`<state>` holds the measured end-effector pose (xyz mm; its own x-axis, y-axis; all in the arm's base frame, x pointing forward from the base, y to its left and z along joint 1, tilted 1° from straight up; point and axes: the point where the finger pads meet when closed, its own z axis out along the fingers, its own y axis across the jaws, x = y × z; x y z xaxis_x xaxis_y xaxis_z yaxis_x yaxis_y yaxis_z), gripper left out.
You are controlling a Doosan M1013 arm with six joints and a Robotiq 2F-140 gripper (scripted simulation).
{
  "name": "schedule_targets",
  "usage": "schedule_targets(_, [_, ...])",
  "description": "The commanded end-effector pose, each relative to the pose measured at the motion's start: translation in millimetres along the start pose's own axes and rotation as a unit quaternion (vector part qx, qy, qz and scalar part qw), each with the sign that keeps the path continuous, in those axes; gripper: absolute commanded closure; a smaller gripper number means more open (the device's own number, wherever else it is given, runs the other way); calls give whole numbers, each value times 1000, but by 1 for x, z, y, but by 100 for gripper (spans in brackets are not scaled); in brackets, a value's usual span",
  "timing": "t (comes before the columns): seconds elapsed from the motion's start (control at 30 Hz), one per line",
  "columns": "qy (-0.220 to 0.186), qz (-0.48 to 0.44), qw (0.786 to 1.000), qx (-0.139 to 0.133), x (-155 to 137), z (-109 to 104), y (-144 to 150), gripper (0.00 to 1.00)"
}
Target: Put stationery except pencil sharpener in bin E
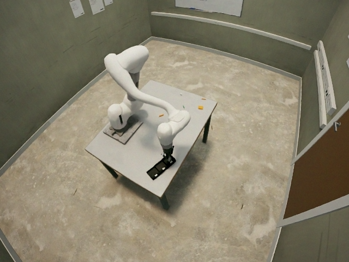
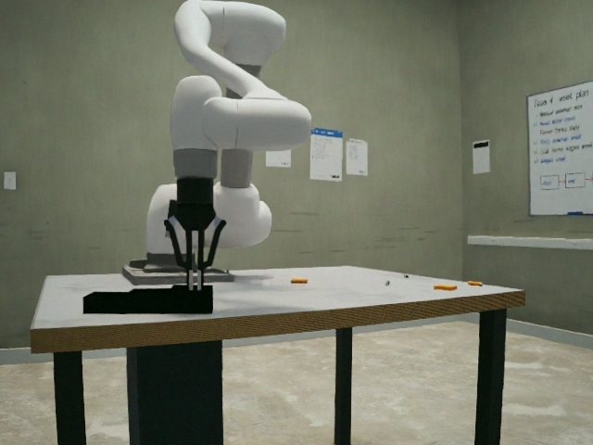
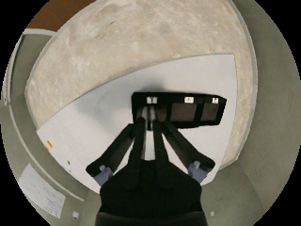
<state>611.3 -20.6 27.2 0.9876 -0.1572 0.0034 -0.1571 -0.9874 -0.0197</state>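
Note:
My gripper (image 1: 169,161) (image 2: 195,287) (image 3: 149,111) is shut, its fingers close together with nothing seen between them. The fingertips are at the rim of an end compartment of the black three-part bin row (image 2: 144,301) (image 3: 176,126). The bin letters are too small to read. On the table lie an orange piece (image 1: 161,115) (image 2: 298,281), a flat yellow-orange block (image 1: 200,107) (image 2: 445,287), a small orange piece (image 1: 203,99) (image 2: 474,283), a small green thing (image 1: 184,106) (image 2: 387,283) and a tiny thing (image 1: 180,94) (image 2: 406,275). I cannot tell which is the sharpener. The contents under the fingers are unclear.
The table (image 1: 118,160) (image 2: 248,306) has its edge just beyond the bins. The arm's base plate (image 1: 124,138) (image 2: 130,275) stands at the table's other long side. The loose pieces lie toward the table's far end from the bins.

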Motion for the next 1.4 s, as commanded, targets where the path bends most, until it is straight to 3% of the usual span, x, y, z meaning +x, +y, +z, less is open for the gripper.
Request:
schedule_targets(0.0, [0,0,1000,0,0,0,0,85])
schedule_targets(1.07, [0,0,1000,0,0,0,0,85])
schedule_targets(1.37, [0,0,1000,0,0,-9,0,85])
